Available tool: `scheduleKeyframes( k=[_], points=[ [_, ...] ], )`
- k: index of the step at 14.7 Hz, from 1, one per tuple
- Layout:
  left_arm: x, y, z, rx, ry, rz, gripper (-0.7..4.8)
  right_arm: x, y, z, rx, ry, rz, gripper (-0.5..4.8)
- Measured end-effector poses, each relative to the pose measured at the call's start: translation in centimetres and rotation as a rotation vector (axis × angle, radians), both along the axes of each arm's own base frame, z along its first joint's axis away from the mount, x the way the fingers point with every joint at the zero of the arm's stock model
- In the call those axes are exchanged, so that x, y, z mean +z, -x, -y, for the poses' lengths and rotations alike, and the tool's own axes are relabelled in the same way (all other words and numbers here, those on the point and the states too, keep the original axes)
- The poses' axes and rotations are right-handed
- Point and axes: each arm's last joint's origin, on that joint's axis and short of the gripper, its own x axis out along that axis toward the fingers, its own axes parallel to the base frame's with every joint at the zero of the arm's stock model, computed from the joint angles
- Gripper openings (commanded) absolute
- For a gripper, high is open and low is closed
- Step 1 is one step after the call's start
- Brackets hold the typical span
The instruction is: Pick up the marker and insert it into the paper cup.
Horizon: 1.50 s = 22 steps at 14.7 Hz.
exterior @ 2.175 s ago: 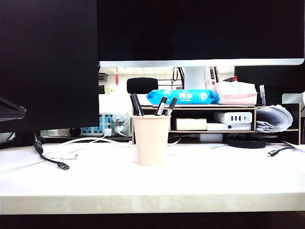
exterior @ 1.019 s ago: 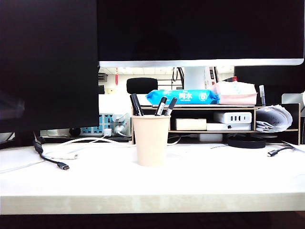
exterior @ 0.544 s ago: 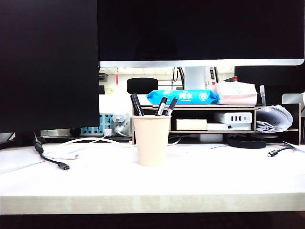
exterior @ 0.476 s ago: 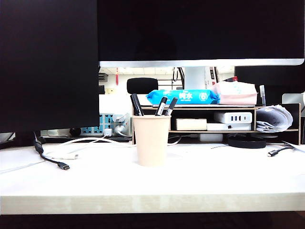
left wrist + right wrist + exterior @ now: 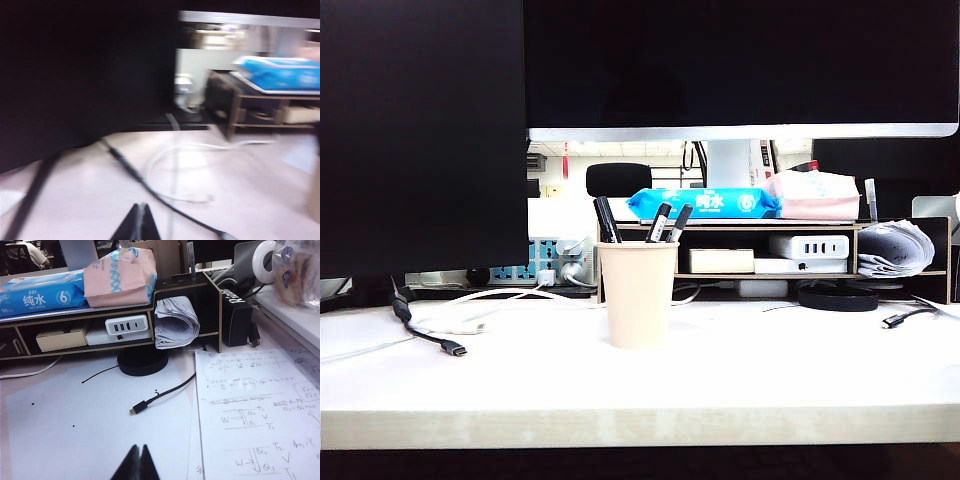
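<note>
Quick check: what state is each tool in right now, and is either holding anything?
Left tool: closed, empty, above the table.
Right tool: closed, empty, above the table.

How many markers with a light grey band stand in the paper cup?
2: a left one and a right one, side by side above the paper cup rim, leaning right; more may hide inside. Left tool and right tool are shut.

table (image 5: 740,385): white | paper cup (image 5: 638,293) upright | cables (image 5: 425,335) left
</note>
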Motion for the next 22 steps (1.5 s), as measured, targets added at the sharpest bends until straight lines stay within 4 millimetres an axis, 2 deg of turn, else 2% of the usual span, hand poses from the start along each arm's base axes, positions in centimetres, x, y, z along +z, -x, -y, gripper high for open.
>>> scheduleKeyframes(
  k=[3,22],
  points=[
    [0.0,-0.02,-0.17,0.058,0.003,0.0,-0.05,0.0,0.0,0.0,0.0,0.0,0.0,-0.05],
    [0.0,-0.02,-0.17,0.059,0.0,0.0,-0.05,0.0,0.0,0.0,0.0,0.0,0.0,-0.05]
  ],
)
